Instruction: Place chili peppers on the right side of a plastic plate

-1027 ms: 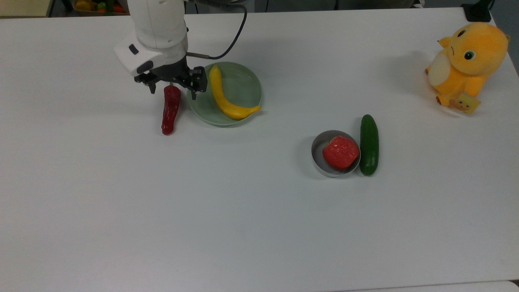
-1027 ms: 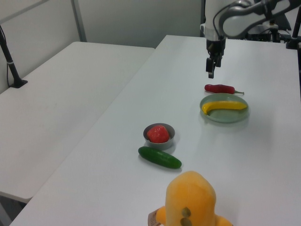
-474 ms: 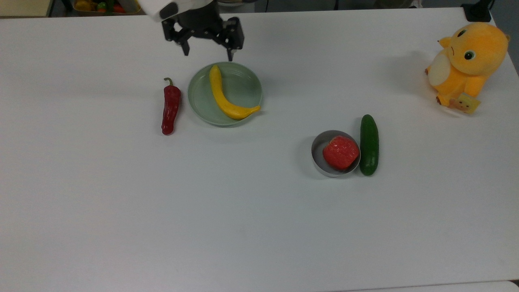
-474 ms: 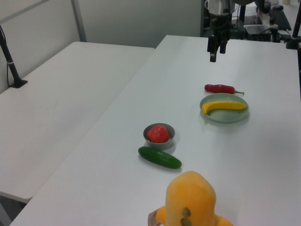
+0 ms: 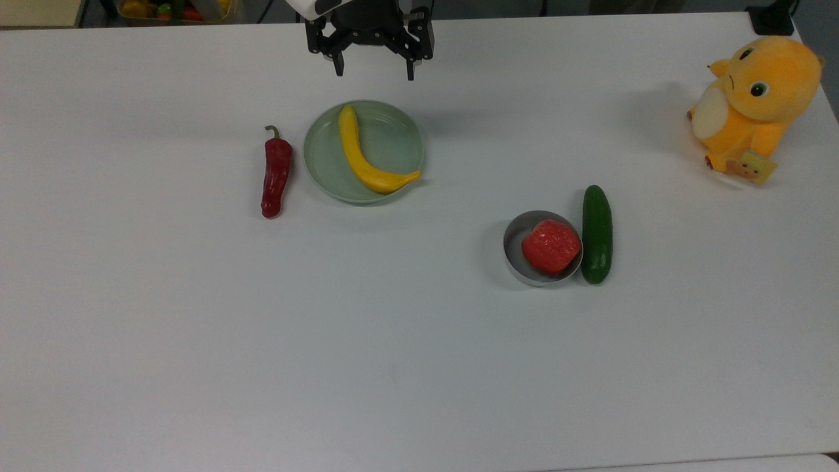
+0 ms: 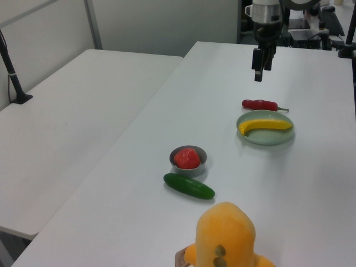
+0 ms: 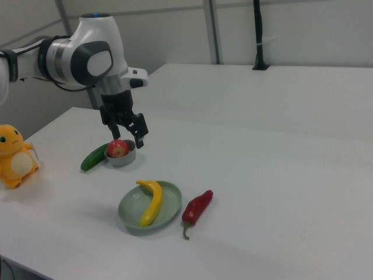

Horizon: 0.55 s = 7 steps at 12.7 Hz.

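Gripper [image 5: 373, 69] raised above table, fingers spread, pointing down, empty, beyond plastic plate [image 5: 393, 141]. Chili pepper [image 5: 275, 174] flat on table, just beside plate on the top view's left.

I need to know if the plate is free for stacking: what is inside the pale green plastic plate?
A curved yellow banana lies inside the pale green plastic plate, its tip reaching the rim. The plate floor beneath the banana is covered from sight.

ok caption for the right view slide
Open claw raised above the table; chili lies beside the plate holding a banana.
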{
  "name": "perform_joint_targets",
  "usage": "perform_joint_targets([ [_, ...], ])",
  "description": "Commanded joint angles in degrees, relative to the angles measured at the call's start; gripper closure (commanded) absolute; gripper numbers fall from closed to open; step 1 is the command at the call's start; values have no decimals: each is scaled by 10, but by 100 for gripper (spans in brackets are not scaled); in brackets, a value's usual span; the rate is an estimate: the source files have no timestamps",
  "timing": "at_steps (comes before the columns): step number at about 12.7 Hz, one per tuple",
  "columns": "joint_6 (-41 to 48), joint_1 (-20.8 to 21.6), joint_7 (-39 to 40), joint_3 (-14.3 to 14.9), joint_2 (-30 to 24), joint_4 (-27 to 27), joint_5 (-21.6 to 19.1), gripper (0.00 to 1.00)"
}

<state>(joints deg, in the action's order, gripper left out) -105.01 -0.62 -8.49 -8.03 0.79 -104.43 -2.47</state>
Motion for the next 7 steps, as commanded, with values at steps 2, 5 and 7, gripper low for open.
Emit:
perform_joint_targets([
  [2, -27, 2, 4, 1, -18, -27, 15, 0],
  [5, -22, 14, 11, 0, -15, -28, 50, 0],
  [7, -21, 14, 13, 1, -15, -28, 50, 0],
])
